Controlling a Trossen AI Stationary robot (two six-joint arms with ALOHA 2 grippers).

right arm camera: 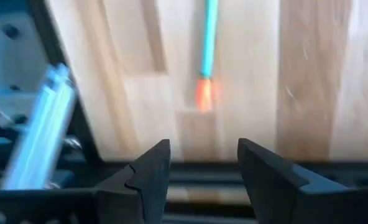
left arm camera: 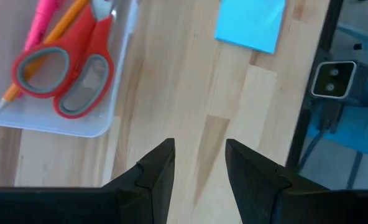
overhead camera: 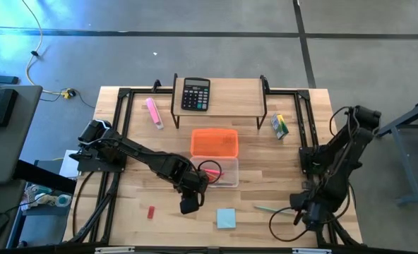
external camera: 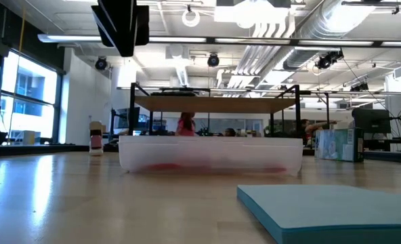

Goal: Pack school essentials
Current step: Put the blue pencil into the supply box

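A clear box [overhead camera: 223, 173] sits mid-table and holds the red-handled scissors [left arm camera: 63, 74], an orange pencil [left arm camera: 47, 46] and a pink pen [left arm camera: 41, 18]. The light-blue sticky-note pad [overhead camera: 226, 218] lies flat near the near edge. A small red eraser [overhead camera: 151, 212] lies to its left and a green pencil [overhead camera: 269, 209] to its right. The yellow pack [overhead camera: 279, 125] lies by the shelf's right leg. My left gripper [overhead camera: 189, 206] hangs open over bare wood between the box and the pad [left arm camera: 249, 22]. My right gripper [overhead camera: 299, 215] is open just short of the green pencil's orange end [right arm camera: 204, 93].
An orange lid [overhead camera: 214, 141] lies behind the box. A wooden shelf [overhead camera: 219, 106] at the far side carries the black calculator [overhead camera: 195, 94]. A pink marker [overhead camera: 154, 113] lies left of the shelf. Black frame rails [overhead camera: 121, 127] run along both table sides.
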